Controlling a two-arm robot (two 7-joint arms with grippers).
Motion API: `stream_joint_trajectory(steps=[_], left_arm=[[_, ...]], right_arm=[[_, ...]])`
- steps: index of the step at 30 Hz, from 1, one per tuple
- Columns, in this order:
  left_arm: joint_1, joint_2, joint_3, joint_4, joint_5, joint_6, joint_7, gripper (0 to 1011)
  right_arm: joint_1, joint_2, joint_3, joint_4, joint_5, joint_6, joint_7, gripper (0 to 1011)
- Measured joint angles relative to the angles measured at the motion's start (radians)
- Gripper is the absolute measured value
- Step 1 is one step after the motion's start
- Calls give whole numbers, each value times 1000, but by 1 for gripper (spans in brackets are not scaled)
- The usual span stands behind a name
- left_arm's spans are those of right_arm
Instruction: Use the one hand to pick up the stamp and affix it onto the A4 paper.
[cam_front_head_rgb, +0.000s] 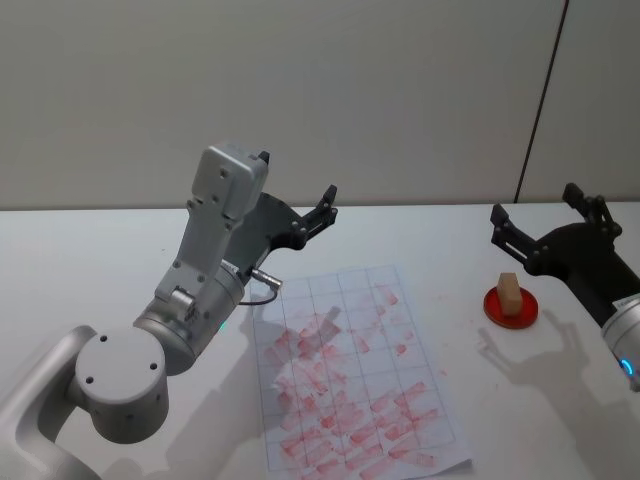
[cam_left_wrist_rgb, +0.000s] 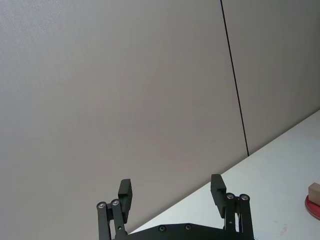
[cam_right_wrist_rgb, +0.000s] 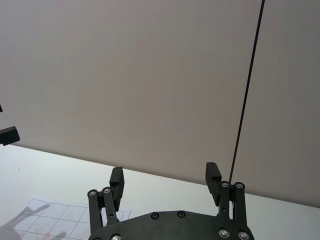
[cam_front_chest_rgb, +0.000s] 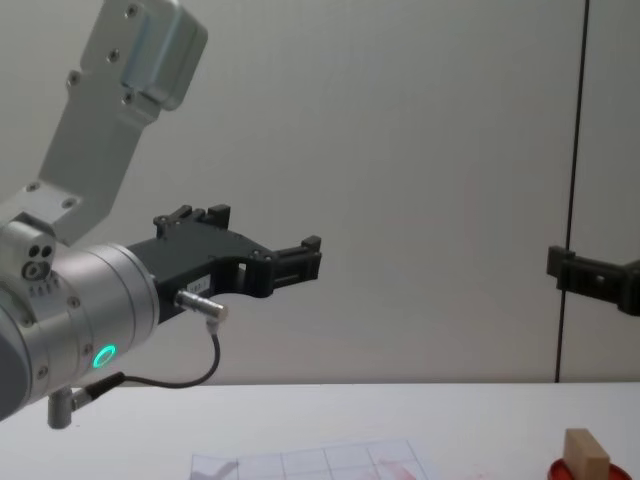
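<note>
1. Left end effector (cam_left_wrist_rgb: 171, 186): matte black, with flat linkage fingers and squared pads. Spread wide, with nothing between the pads. Carried on a smooth silver-grey arm, raised above the table (cam_front_head_rgb: 90, 250) at the left and pointed toward the plain wall (cam_front_head_rgb: 400, 100).
2. A4 paper (cam_front_head_rgb: 350, 370): a thin white sheet with a faint grey grid of squares, crowded with smeared pinkish-red rectangular marks. Lying on the smooth white table in the middle, with the near right corner a little lifted.
3. Stamp (cam_front_head_rgb: 510, 293): a small rectangular block of light tan wood with plain faces. Standing upright on the flat round red ink pad (cam_front_head_rgb: 493, 306), on the table to the right of the paper and apart from the sheet.
4. Right end effector (cam_front_head_rgb: 534, 203): the same matte black linkage, fingers wide apart and empty. Held in the air just beyond and above the stamp, not touching it.
</note>
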Motion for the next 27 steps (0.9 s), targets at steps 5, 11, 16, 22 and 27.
stream_joint_trajectory(steps=[5, 11, 16, 22, 27], left_arm=[[0, 0, 0, 0, 0, 0, 0, 1001], [0, 0, 0, 0, 0, 0, 0, 1001], [0, 0, 0, 0, 0, 0, 0, 1001], [0, 0, 0, 0, 0, 0, 0, 1001], [0, 0, 0, 0, 0, 0, 0, 1001]], right_arm=[[0, 0, 1, 0, 0, 0, 0, 1001], [0, 0, 1, 0, 0, 0, 0, 1001], [1, 0, 1, 0, 0, 1, 0, 1001], [1, -1, 1, 1, 0, 1, 0, 1001], [1, -10, -3, 1, -4, 13, -15, 1001]])
